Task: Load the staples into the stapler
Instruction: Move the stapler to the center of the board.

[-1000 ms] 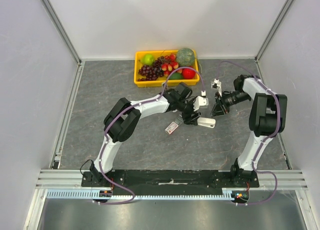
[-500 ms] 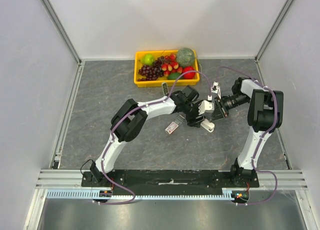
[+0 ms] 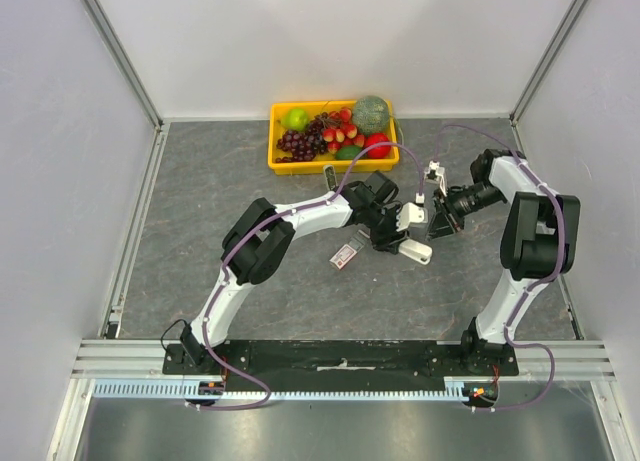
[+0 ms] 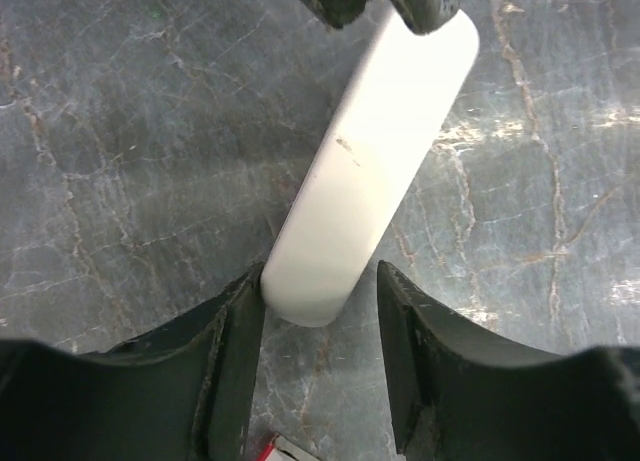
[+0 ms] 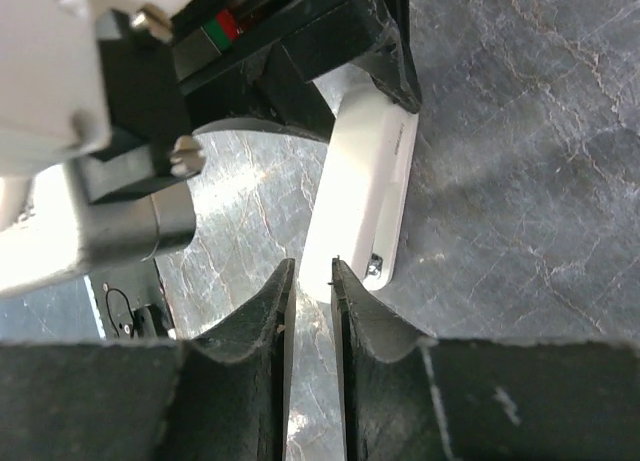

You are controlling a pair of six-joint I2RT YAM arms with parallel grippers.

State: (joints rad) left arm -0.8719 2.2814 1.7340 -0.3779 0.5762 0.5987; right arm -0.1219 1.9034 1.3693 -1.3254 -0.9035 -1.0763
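- From above we saw the small flat red-and-white staples box (image 3: pixel 345 256) lying on the grey stone-patterned table (image 3: pixel 220 181), near the left of the white oblong stapler (image 3: pixel 417 250). The left wrist camera caught only its corner.
- That camera showed the left gripper (image 4: pixel 320 277) half open astride the stapler's near end, one finger touching, the other apart.
- The right gripper (image 5: pixel 310 266) stood nearly closed at the far end; we could not tell whether it pinched anything.
- A yellow plastic tray (image 3: pixel 273 141) of fruit (image 3: pixel 335 131) sat well behind.
- The left gripper's black body blocked much of the right wrist view.
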